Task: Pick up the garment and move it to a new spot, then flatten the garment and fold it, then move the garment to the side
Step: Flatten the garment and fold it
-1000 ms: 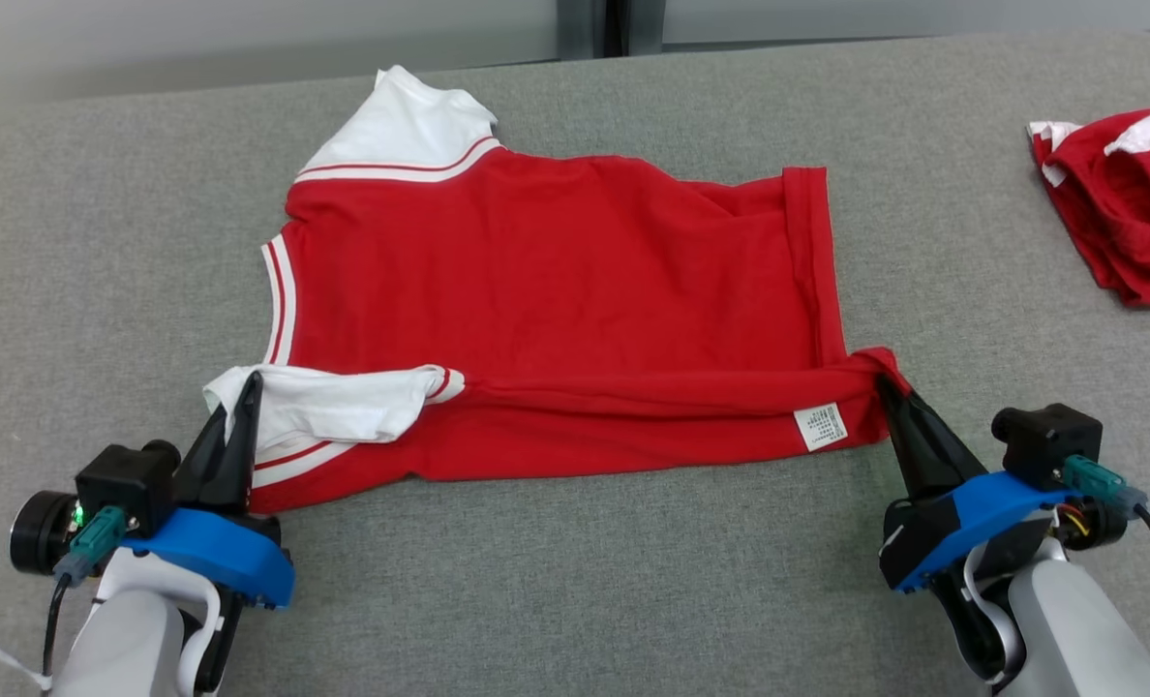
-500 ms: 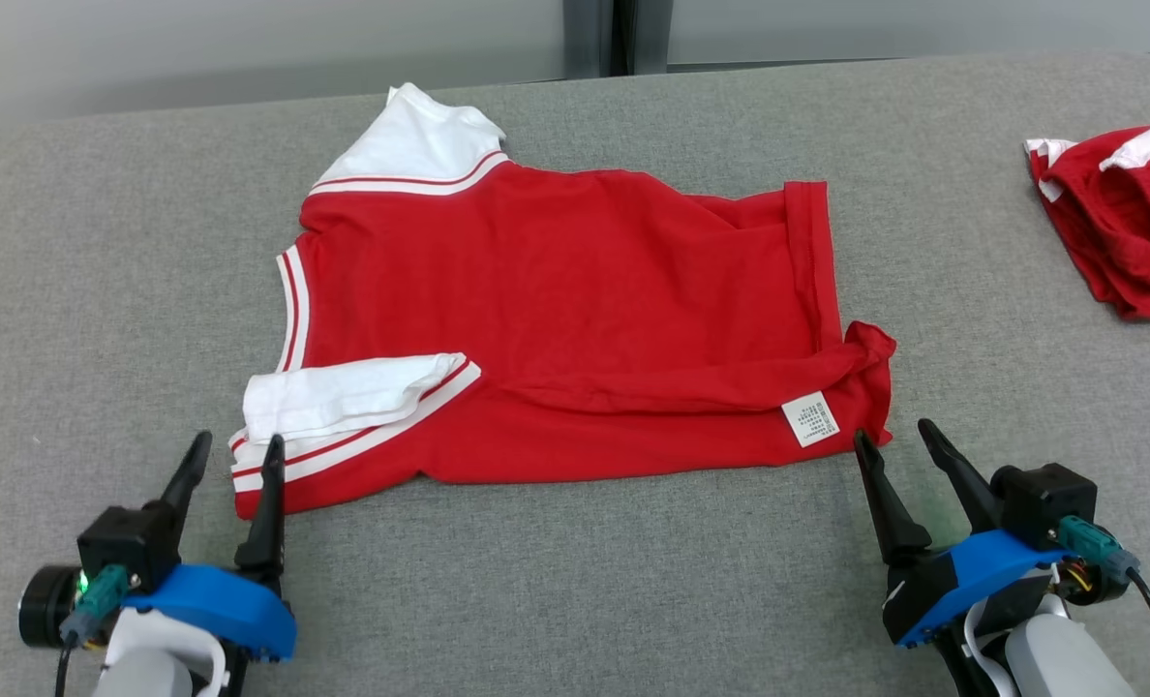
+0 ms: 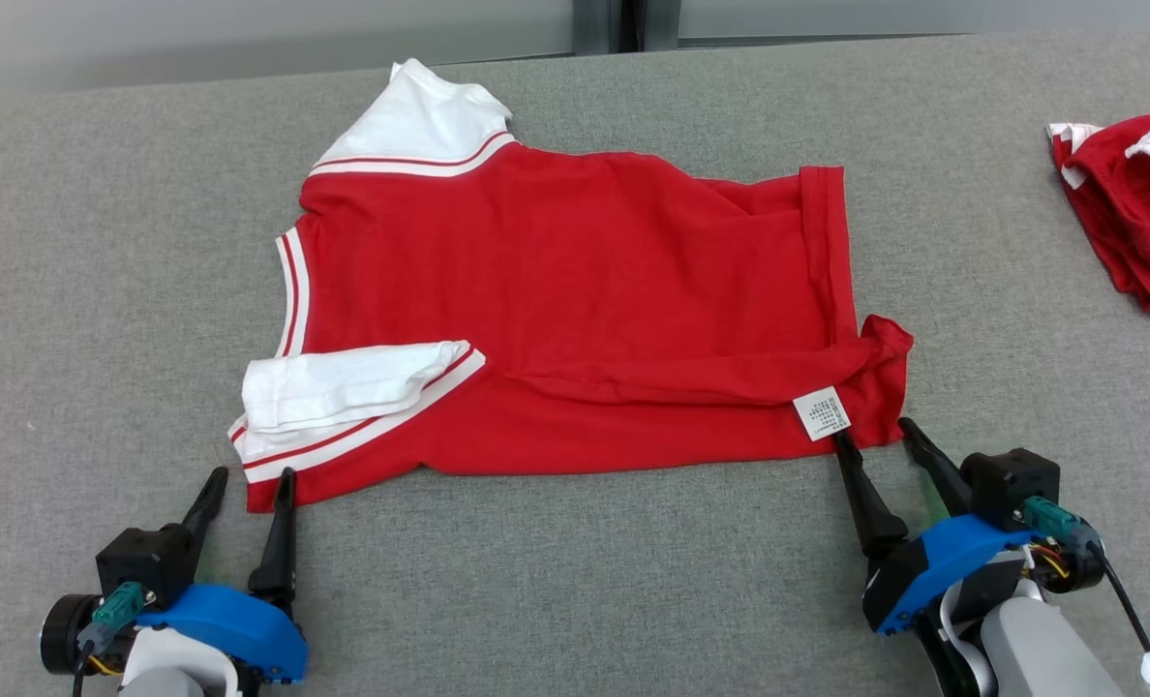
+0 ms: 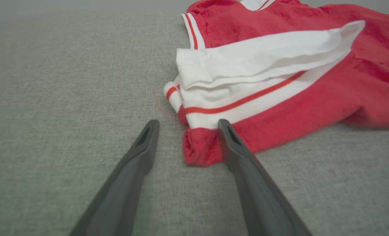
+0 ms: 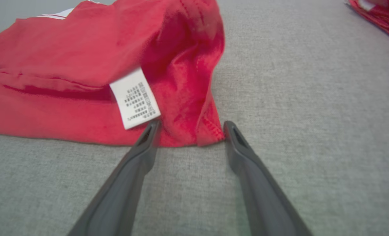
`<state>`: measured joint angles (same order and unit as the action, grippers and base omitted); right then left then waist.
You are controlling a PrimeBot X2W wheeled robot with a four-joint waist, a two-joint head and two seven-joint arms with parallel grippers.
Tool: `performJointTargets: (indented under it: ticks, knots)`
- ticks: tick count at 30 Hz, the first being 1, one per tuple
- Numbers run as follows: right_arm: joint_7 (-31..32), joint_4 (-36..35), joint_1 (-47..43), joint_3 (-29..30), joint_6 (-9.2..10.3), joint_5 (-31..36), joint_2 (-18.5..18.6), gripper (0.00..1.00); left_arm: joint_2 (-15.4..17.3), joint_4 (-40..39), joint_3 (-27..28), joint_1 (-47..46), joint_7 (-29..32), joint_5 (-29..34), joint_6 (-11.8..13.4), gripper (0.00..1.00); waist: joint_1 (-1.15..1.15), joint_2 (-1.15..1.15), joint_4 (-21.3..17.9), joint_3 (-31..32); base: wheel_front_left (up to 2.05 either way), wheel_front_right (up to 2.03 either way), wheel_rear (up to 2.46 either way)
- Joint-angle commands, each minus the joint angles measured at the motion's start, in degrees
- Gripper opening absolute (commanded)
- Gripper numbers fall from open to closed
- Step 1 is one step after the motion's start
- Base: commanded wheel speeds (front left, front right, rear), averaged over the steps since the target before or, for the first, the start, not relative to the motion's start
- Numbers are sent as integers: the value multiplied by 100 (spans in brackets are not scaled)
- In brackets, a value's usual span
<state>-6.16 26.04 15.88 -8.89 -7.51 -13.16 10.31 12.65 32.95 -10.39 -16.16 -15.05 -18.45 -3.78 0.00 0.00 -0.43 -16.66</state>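
Facing the garment [image 3: 575, 290], left tool [image 3: 255, 472] and right tool [image 3: 871, 430] stand spread; right wrist view details its label [image 5: 135, 98].

garment [image 3: 575, 300]: red, white striped trim | table [image 3: 101, 242]: grey | second garment [image 3: 1132, 208]: red, white

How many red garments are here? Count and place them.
2. A red shirt lies spread at centre; a second garment sits bunched at the right edge, partly out of frame.
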Motion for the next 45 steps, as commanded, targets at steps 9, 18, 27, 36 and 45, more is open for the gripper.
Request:
performJointTargets:
  ticks: [9, 18, 27, 36, 45]
  knots:
    - [-86, 616, 373, -191, 4, -67, -186, 0, -131, 463, -239, -274, 12, -72, -159, 0, 0, 0, 3, 5, 0, 0, 0]
    - [-406, 742, 148, -277, 5, -222, -87, 0, -76, 129, 1, 72, -5, -154, -74, 0, 0, 0, 43, 402, 0, 0, 0]
    - [-141, -208, -1017, -178, 8, -439, 90, 0, -148, -906, 254, 1302, 2, -232, 269, 0, 0, 0, 128, 897, 0, 0, 0]
    - [641, -1588, -2278, 203, 9, -448, -22, 0, -129, -1716, 341, 2293, 268, -357, 592, 0, 0, 0, 158, 940, 0, 0, 0]
    - [788, -2054, -2364, 485, 5, -241, -151, 100, -204, -1781, 248, 2116, 142, -244, 651, 100, 0, 0, 127, 947, 0, 0, 0]
